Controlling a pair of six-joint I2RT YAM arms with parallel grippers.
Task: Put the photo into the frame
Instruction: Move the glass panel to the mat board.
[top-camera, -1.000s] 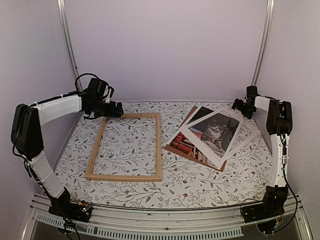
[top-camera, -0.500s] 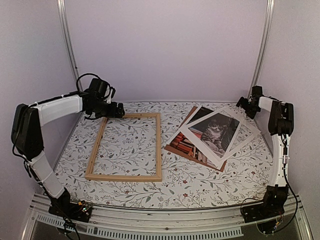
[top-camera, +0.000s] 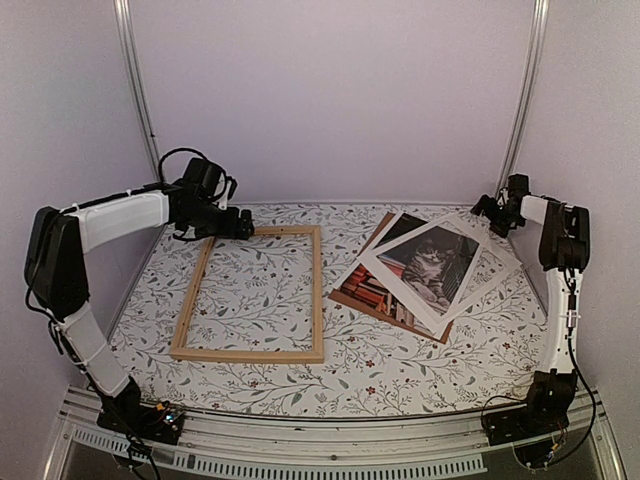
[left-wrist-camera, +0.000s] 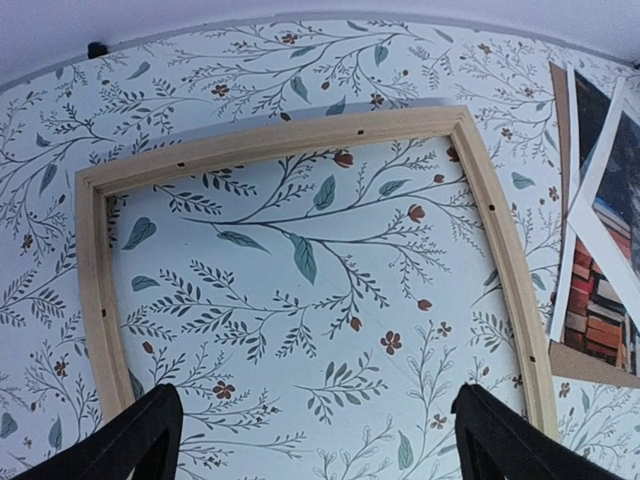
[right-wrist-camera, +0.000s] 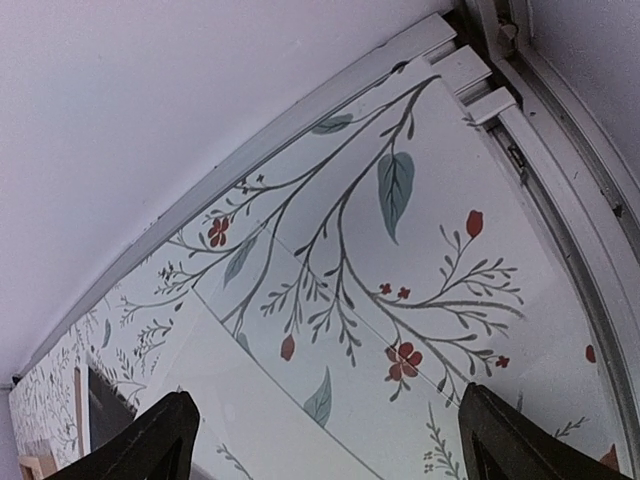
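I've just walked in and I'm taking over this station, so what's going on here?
Nothing is held yet. The left end effector hovers open by the far edge of the empty wooden frame. The right end effector, also open, is near the far right corner of the table. The cat photo lies to the right of the frame, on a brown backing board and partly under a white mat.

Pale natural-wood frame (top-camera: 318, 290), photo (top-camera: 432, 262) of a grey tabby among red and orange books, white mat (top-camera: 398, 280), white worktop (top-camera: 400, 375) with teal leaf sprigs (small red flowers too)
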